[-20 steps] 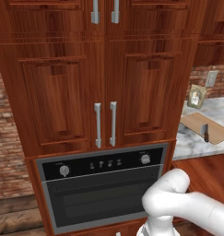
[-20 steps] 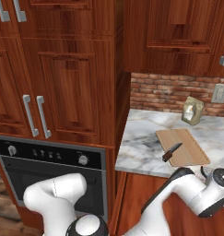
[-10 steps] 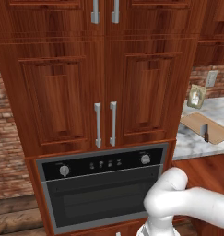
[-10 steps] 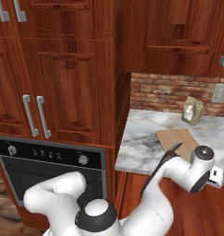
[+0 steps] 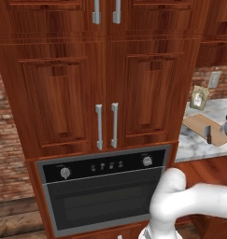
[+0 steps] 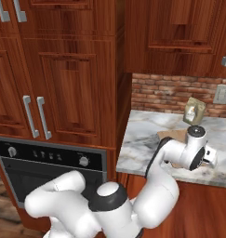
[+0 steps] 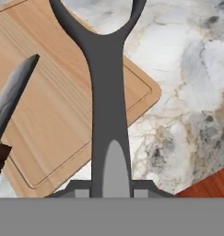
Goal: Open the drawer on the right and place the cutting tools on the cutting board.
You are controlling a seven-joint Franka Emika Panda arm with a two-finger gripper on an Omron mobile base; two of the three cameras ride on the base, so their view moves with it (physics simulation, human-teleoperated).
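1. Clearly the pincer point(image 7: 111, 182) is closed down narrow on a slim dark grey tool point(image 7: 106, 92) with a forked upper end; the stem runs up from between the finger tips, so the tool is carried, not lying loose
2. Its stem hangs over the near corner of the cutting board point(image 7: 53, 106), partly above wood and partly above the marble worktop point(image 7: 191, 92); my judgement is that it is held there to be set down on the board
3. A knife point(image 7: 12, 97) with a grey blade and reddish-brown handle already lies on the board, to the left of the carried tool and apart from it
4. Between knife and stem there is bare board, room enough for a second slim tool; the board's rounded corner lies just right of the stem, so a release here could leave the tool half off the wood
5. From the right base view the hand point(image 6: 200, 153) hovers over the worktop near a small standing bag point(image 6: 193, 111); whether the drawer stands open I cannot tell
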